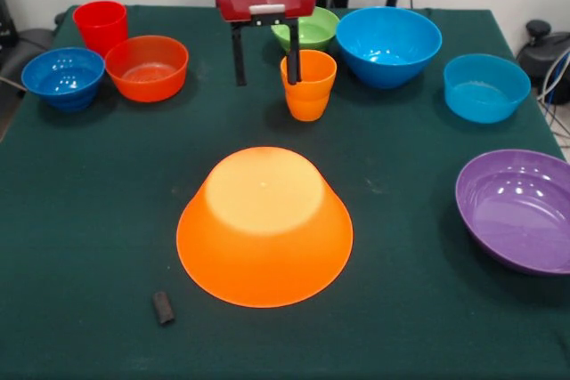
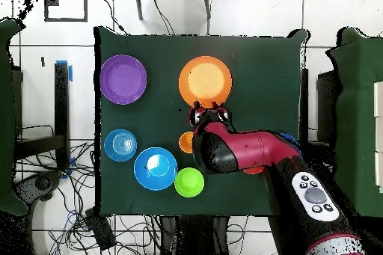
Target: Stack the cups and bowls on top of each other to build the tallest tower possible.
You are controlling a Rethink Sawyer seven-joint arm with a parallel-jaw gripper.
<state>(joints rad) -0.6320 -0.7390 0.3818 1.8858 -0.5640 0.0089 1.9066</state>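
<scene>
My gripper (image 1: 265, 80) hangs over the table's far middle, open, with nothing between its two black fingers. One finger (image 1: 292, 61) overlaps the left rim of the upright orange ridged cup (image 1: 310, 86); I cannot tell if it touches. The cup stands beside the gripper, not between the jaws. The largest yellow-orange bowl (image 1: 264, 224) lies upside down in the middle. The red cup (image 1: 100, 26), the orange-red bowl (image 1: 147, 67) and the dark-blue bowl (image 1: 62, 77) stand at the far left. In the overhead view my arm (image 2: 239, 151) hides the right part of the orange cup (image 2: 185, 142).
The green bowl (image 1: 307, 31), the big blue bowl (image 1: 387, 44) and the light-blue bowl (image 1: 485, 86) stand open side up along the far right. One purple bowl (image 1: 518, 209) sits at the right edge. A small dark object (image 1: 162, 306) lies near the front left.
</scene>
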